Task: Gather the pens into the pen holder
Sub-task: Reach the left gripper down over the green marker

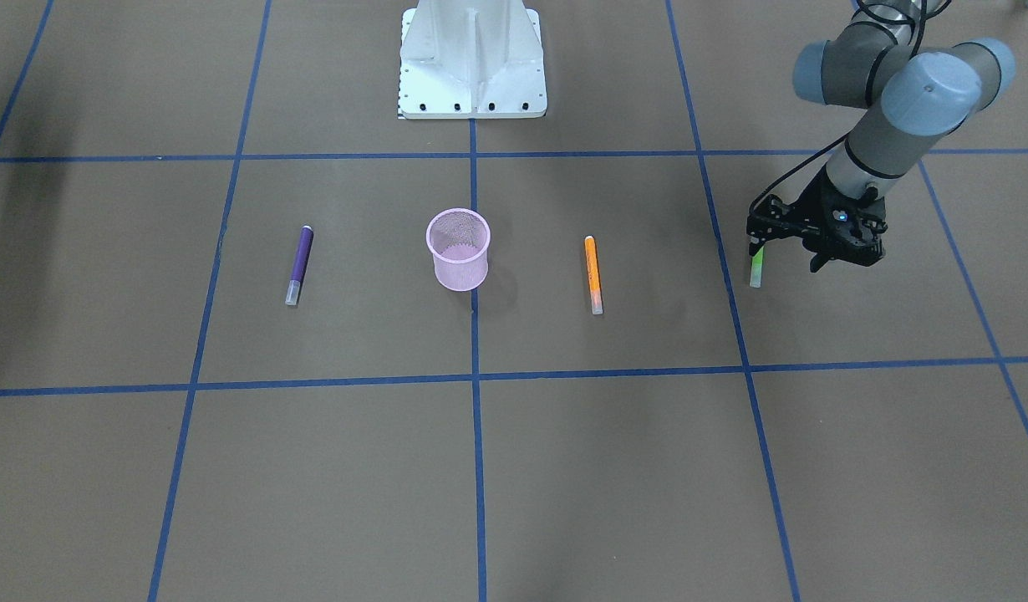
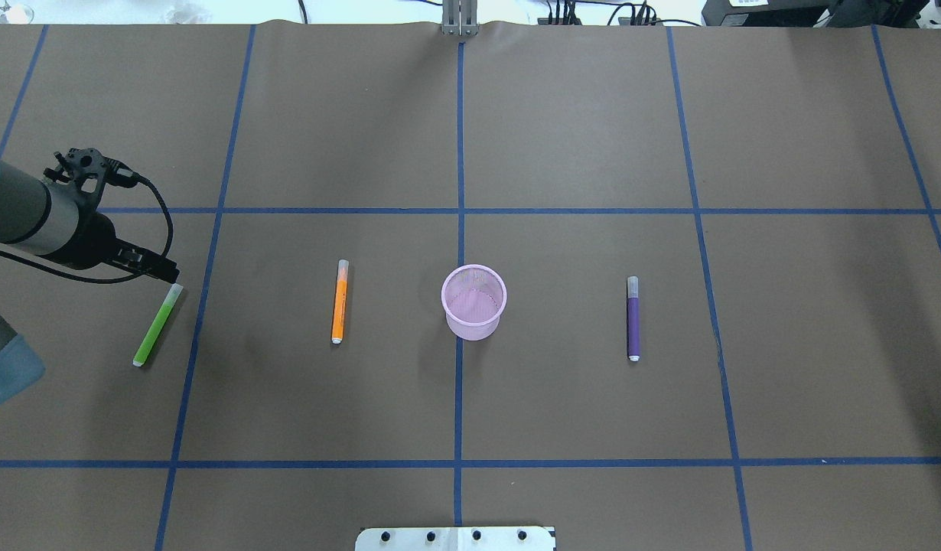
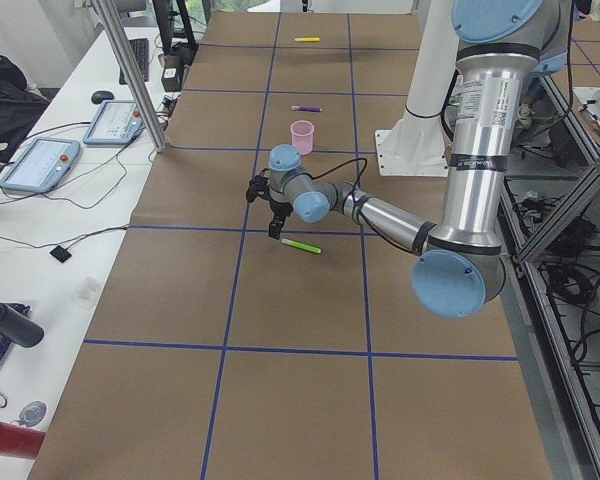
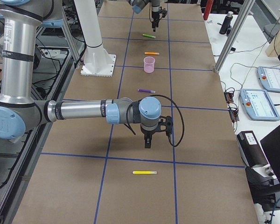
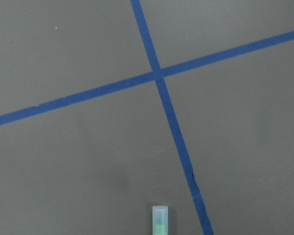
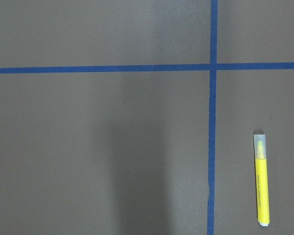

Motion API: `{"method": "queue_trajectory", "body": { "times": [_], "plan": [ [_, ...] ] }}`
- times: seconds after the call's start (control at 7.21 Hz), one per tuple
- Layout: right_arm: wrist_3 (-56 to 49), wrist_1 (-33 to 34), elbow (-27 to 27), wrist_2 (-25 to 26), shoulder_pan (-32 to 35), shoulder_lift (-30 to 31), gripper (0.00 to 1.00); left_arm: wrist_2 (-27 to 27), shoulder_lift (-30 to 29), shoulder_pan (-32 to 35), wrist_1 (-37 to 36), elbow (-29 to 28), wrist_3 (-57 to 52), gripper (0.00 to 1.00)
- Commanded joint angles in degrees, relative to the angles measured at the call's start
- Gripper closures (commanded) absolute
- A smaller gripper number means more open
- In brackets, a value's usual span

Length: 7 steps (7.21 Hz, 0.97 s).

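Note:
The pink mesh pen holder point(image 1: 458, 251) point(image 2: 474, 302) stands upright at the table's middle. The purple pen point(image 2: 633, 317), the orange pen point(image 2: 339, 301) and the green pen point(image 2: 157, 327) lie flat on either side of it. The yellow pen point(image 4: 144, 172) point(image 6: 262, 180) lies further out on my right. My left gripper point(image 2: 167, 269) point(image 1: 755, 244) hangs just over the green pen's cap end point(image 5: 159, 221); it is open. My right gripper point(image 4: 148, 143) hangs above the table between the purple and yellow pens; it is open.
The white robot base point(image 1: 472, 58) stands behind the pen holder. Blue tape lines point(image 2: 459, 398) divide the brown table into squares. A side bench with tablets point(image 4: 266, 88) and a metal post point(image 4: 228, 42) runs along the table's far edge.

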<state>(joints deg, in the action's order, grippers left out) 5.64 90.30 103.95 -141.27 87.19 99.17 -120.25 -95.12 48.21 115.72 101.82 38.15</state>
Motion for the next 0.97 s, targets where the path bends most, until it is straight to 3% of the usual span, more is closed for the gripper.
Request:
{"method": "queue_trajectory", "body": {
  "times": [0.0,0.83],
  "plan": [
    [-0.11,-0.21,-0.77,-0.32,-0.35,-0.12,0.0,0.8,0.02,-1.01,6.51,-4.85,0.17,0.03],
    [-0.11,-0.03,-0.77,-0.32,-0.53,-0.21,0.0,2.39,0.11,-3.48,6.18,-5.14,-0.27,0.09]
  ]
}}
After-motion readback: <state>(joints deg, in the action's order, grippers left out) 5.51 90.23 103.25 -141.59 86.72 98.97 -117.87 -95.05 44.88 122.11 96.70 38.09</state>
